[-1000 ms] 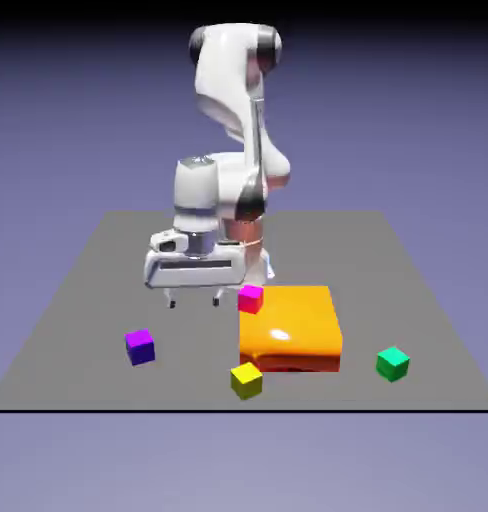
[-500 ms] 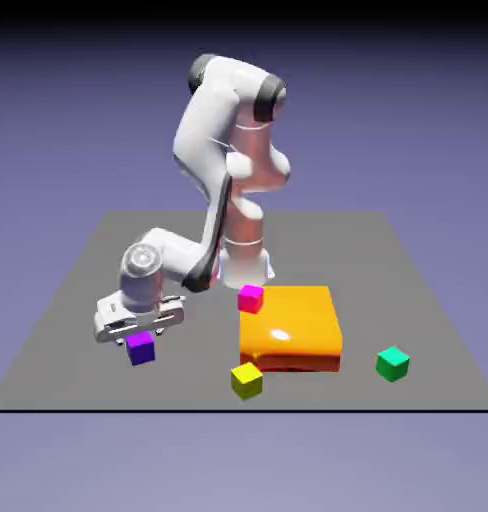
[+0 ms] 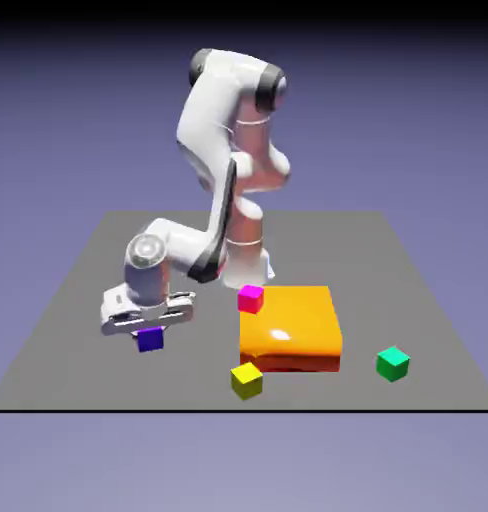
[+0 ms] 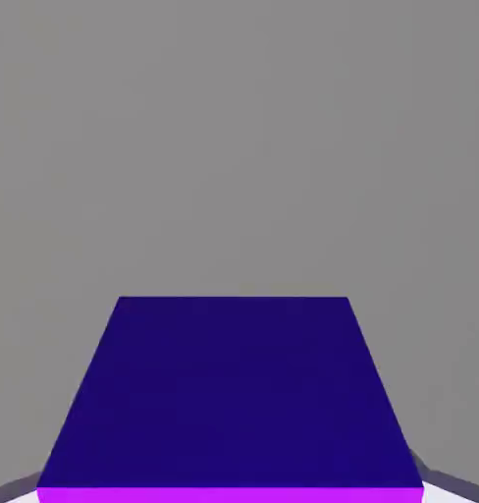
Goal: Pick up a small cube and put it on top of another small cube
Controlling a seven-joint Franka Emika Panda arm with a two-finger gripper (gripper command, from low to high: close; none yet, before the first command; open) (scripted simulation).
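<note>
The small cube (image 3: 150,340), purple with dark blue-violet sides, sits between the fingers of my gripper (image 3: 149,333) at the exterior view's left, low over the grey table (image 3: 78,300). The white hand bends down over it and hides its top. In the hand view the small cube (image 4: 232,393) fills the lower half, its dark side facing the camera and a purple strip along the bottom edge. Grey fingertips (image 4: 457,485) show only at the bottom corners. The gripper is shut on this cube.
An orange slab (image 3: 290,327) lies right of the gripper. A magenta cube (image 3: 250,297) stands at its far left corner, a yellow cube (image 3: 246,379) at its near left corner, and a green cube (image 3: 392,363) further right.
The hand swung from beside the magenta cube down to the exterior view's left onto the purple cube and shut on it. The cube now shows slightly higher and further right.
</note>
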